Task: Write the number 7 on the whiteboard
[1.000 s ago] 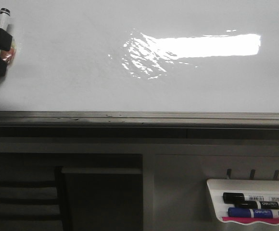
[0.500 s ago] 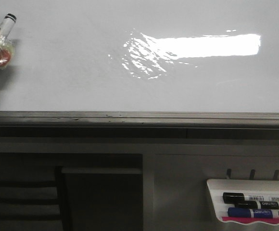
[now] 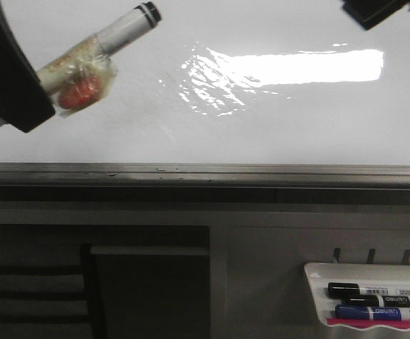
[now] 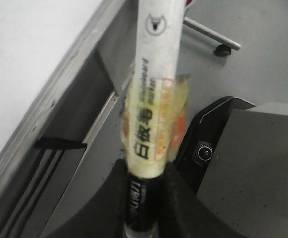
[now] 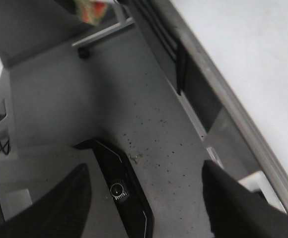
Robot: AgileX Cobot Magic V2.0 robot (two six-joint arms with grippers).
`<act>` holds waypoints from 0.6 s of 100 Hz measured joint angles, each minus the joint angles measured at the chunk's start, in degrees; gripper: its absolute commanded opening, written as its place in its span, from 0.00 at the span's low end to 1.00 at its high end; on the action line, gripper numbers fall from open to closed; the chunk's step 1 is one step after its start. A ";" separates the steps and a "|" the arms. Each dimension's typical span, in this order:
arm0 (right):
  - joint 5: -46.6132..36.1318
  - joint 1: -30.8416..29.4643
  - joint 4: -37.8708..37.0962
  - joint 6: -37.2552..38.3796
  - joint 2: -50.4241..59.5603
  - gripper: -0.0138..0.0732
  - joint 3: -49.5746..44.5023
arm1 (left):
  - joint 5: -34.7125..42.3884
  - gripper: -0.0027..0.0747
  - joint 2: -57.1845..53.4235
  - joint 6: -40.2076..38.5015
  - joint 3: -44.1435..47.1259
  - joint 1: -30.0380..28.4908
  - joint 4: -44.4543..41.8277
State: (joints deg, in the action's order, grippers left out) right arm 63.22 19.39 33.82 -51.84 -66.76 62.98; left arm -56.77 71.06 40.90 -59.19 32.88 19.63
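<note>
The whiteboard (image 3: 191, 134) fills the upper front view, glossy white with a bright glare patch and a grey bottom rail (image 3: 205, 173). No number 7 or any marker line shows on it. My left gripper (image 3: 21, 92) at the upper left is shut on a white marker (image 3: 99, 44) wrapped in clear tape with a red patch; its black-banded back end points up and right in front of the board. The left wrist view shows the marker (image 4: 151, 99) clamped between the black fingers (image 4: 176, 198). My right gripper (image 5: 146, 198) is open and empty; only a black corner of it (image 3: 375, 10) shows at the top right.
A small white marker tray (image 3: 318, 296) at the lower right holds a black marker (image 3: 367, 288) and a blue marker (image 3: 371, 312). Below the rail are grey panels and a dark cabinet opening (image 3: 148, 282). Grey floor shows in both wrist views.
My left gripper with the marker has moved right and nearer the camera, the marker tilting from near upright to slanted up-right. My right gripper has entered at the top right.
</note>
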 measured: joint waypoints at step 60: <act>-3.41 9.99 10.09 -14.88 -10.49 0.65 4.35 | -0.65 0.01 0.00 6.79 -2.09 8.30 -0.22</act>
State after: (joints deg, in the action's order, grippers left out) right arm 59.81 29.38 43.91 -66.72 -77.25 67.33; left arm -57.42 71.06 47.69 -61.28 41.18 19.41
